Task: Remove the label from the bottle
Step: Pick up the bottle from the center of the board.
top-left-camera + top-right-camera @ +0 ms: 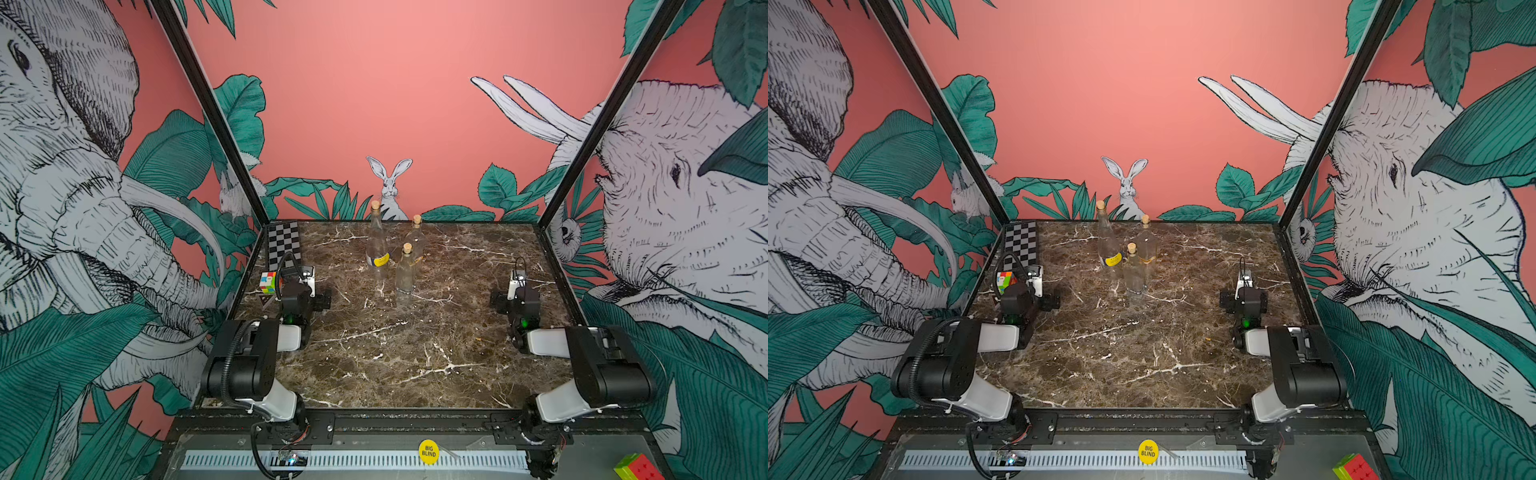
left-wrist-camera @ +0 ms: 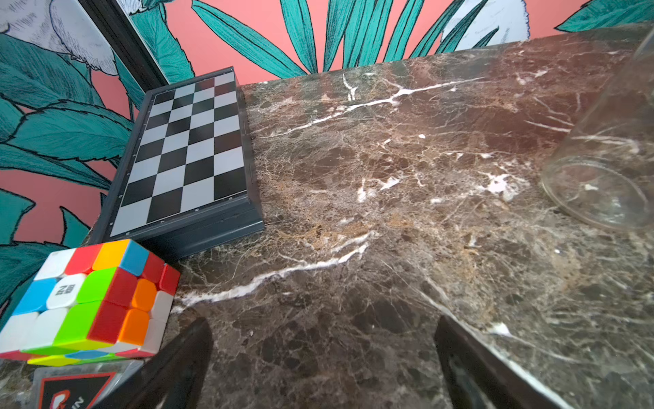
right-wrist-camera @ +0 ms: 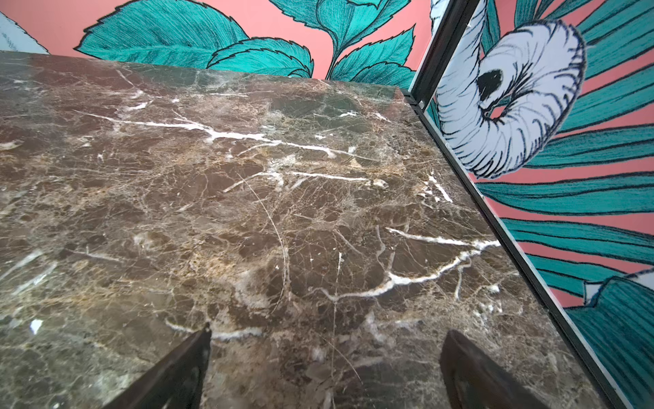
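At the far middle of the surface (image 1: 415, 357), the tallest bottle (image 1: 376, 239) stands upright and corked. Its yellow label (image 1: 380, 260) is still wrapped low round the clear glass and looks whole and unpeeled. A shorter bottle (image 1: 405, 274) and a rear bottle (image 1: 417, 241), both corked, stand just beside it. Nothing of the task looks done: reaching in, steadying the glass and peeling all remain. The left pincer (image 2: 322, 322) and right pincer (image 3: 328, 331) are both released and empty, well apart from the bottles, near the surface's sides.

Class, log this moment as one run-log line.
left end effector: open, empty | right end effector: open, empty | yellow-label bottle: upright, untouched
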Tool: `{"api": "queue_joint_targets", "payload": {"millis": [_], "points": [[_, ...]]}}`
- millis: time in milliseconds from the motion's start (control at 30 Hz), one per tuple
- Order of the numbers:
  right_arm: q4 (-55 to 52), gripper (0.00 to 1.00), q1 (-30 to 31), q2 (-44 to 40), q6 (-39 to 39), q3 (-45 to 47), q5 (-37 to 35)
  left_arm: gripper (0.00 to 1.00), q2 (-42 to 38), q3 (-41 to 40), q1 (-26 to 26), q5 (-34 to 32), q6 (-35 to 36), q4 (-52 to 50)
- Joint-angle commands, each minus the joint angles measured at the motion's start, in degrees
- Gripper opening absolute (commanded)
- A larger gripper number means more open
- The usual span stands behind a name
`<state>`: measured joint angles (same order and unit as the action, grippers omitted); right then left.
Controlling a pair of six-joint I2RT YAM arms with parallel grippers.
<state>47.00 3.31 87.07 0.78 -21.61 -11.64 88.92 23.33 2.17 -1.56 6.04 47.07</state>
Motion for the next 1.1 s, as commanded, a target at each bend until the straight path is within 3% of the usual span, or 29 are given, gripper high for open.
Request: {"api": "queue_joint_targets", "payload": {"millis": [0,1067], "points": [[2.36,0.99,-0.26,0.56,-0.33,-1.01,-0.85,0.99,-0.07,0.84,0.18,-0.27,0.47,1.61],[2.75,0.99,-0.24,0.37,-0.19,-0.8,-1.53,0.99,0.02,0.74,0.11,-0.31,0.37,1.88]]}}
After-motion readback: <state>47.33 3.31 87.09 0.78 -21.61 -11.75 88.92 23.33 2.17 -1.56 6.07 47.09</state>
